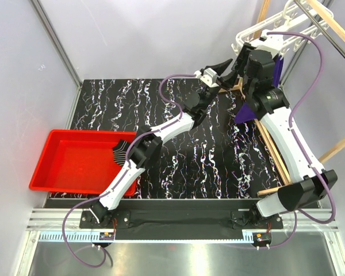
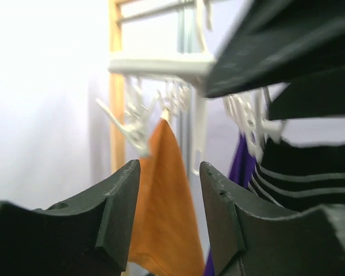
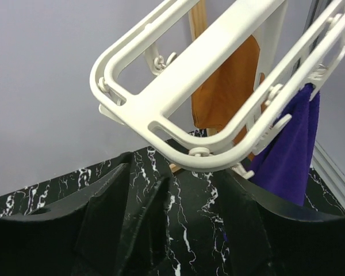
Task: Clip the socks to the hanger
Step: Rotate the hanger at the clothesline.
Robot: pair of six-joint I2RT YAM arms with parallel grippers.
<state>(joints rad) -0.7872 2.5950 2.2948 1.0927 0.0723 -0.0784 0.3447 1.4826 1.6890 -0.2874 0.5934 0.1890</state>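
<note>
Black matting veined with white covers the table (image 1: 218,167), walled by pale grey panels. At the upper right of the overhead frame, both arms reach up to the hanger (image 3: 218,52), a white moulded-plastic rectangle with rounded corners and parallel bars. Its long axis runs from lower left to upper right in the right wrist view.

Small white clips (image 2: 132,126) dangle beneath it. Under those at the right of the left wrist frame hangs a sock (image 2: 299,184), black knit with thin white stripes running across it. An orange cloth (image 3: 227,86) and a purple cloth (image 3: 290,149), both soft and plain, hang nearby, beside a pale wooden upright (image 2: 116,86).

The left gripper (image 2: 168,172) has its dark, matte fingers parted, with nothing between them. The right gripper (image 3: 181,184) is spread wide just below the hanger's near corner. Whether it touches the frame cannot be told.

At the left of the overhead frame, a second sock (image 1: 119,150), striped like the first, lies in the right side of a glossy red tray (image 1: 57,167).
</note>
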